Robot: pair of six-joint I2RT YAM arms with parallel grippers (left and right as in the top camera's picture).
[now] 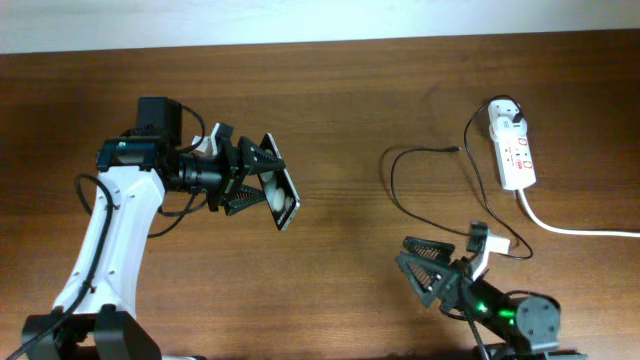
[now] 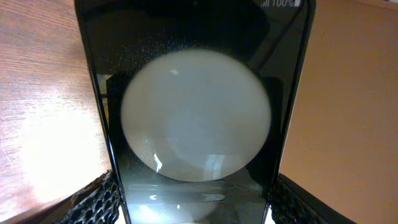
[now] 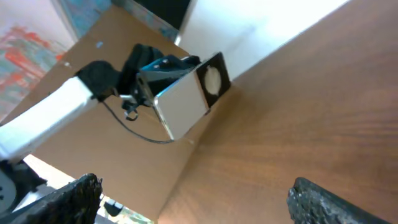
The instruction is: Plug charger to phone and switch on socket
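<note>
My left gripper is shut on the phone, a black slab held off the table and tilted on edge, left of centre. In the left wrist view the phone fills the frame between the fingers, showing a large white circle. The right wrist view shows the held phone from afar. The socket, a white power strip with red marks, lies at the far right. The charger's thin black cable loops from a white adapter on the strip; its tip lies loose. My right gripper is open and empty, also seen in its wrist view.
A thick white cord runs from the strip off the right edge. The wooden table ends at a pale wall along the back. The black cable's loop lies just above my right gripper.
</note>
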